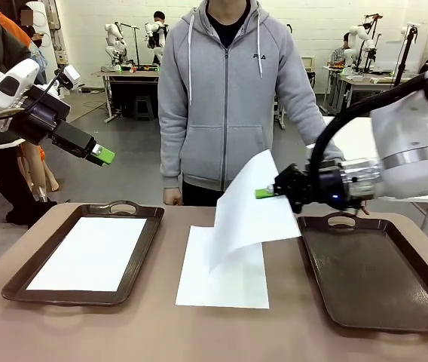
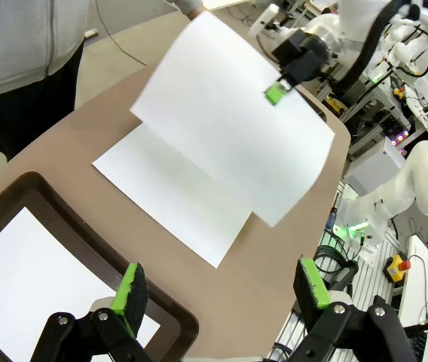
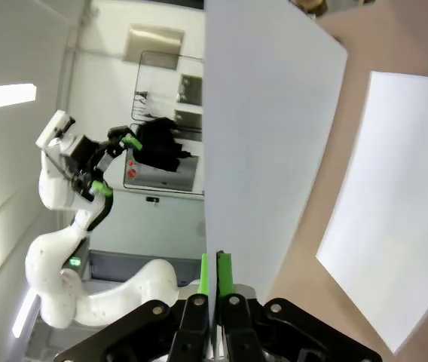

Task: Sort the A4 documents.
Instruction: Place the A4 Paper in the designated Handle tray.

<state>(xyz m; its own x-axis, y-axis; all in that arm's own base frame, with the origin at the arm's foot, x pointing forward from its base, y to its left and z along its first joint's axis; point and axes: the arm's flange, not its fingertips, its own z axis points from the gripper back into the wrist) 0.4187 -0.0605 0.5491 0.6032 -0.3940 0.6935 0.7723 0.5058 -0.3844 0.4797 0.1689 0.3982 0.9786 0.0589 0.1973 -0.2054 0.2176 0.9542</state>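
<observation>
My right gripper (image 1: pixel 265 193) is shut on the edge of a white A4 document (image 1: pixel 248 204), which hangs tilted above the middle of the table. In the right wrist view the gripper (image 3: pixel 215 271) pinches that sheet (image 3: pixel 267 136) between its green pads. A second sheet (image 1: pixel 225 268) lies flat on the table under it. A third sheet (image 1: pixel 93 253) lies in the left brown tray (image 1: pixel 18 283). My left gripper (image 1: pixel 101 156) hovers open above the left tray's far side, and in its wrist view (image 2: pixel 221 290) nothing sits between the fingers.
An empty brown tray (image 1: pixel 372 279) sits at the right, just under my right gripper. A person in a grey hoodie (image 1: pixel 225 98) stands at the far edge, one hand (image 1: pixel 172 197) near the table. Bare tabletop (image 1: pixel 199 332) lies at the front.
</observation>
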